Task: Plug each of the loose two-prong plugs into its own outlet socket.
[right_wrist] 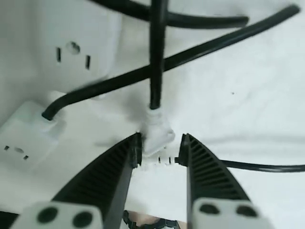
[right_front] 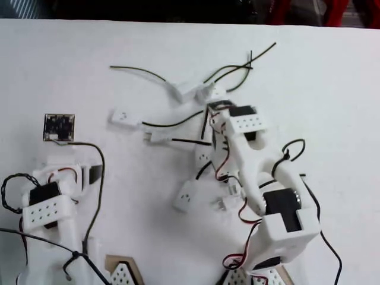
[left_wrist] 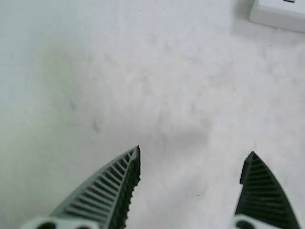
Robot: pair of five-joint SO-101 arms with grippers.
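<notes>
From my station, a white tabletop (right_front: 332, 89) takes up nearly the whole high view. Close up in the left wrist view its surface is matte, with faint grey smudges. The light on it is even and the shadows are soft. Past its far edge runs a dark strip (right_front: 148, 9) of room, with red shapes (right_front: 338, 12) to the right and a pale striped patch (right_front: 24, 7) at the left corner. I cannot make out either one well enough to name it.

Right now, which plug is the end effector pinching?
The white plug between the right end effector's fingers, its black cord running straight away; another plug lies free on the table.
</notes>
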